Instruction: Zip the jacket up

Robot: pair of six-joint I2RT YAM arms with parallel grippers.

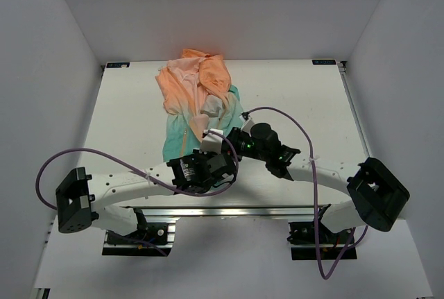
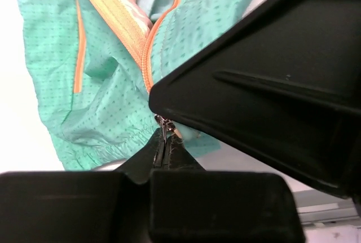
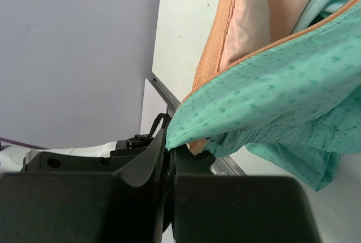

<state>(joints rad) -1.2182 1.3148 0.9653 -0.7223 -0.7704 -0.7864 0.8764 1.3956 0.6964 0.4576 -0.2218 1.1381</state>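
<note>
Lying crumpled mid-table: the jacket [image 1: 198,105], orange hood end far, teal hem [image 2: 113,141] near, just ahead of both wrists. Looks thin, light and limp; likely to bunch, slide and lift off the table rather than resist a pull. Best taken at two spots: the small metal zipper pull [image 2: 163,123] for the drag, the hem corner beside it for counter-tension. Left gripper [image 2: 164,141] clenched on that pull, at the bottom of the orange zipper [image 2: 148,68]. Right gripper [image 3: 167,148] pinched shut on a teal fold of the hem, next to the zipper tape. Zipper open above the slider, tapes splayed and curving toward the far end, so probably prone to snagging unless kept taut. Crowding in from the right of the left wrist view: the right gripper's black body, very close, leaving little room for travel. Folded over the far part of the zipper: the jacket's own orange cloth, likely in the way. Beyond: white table [image 1: 298,98], white walls [image 1: 55,49], purple cables [image 1: 277,112] looping over the arms.
</note>
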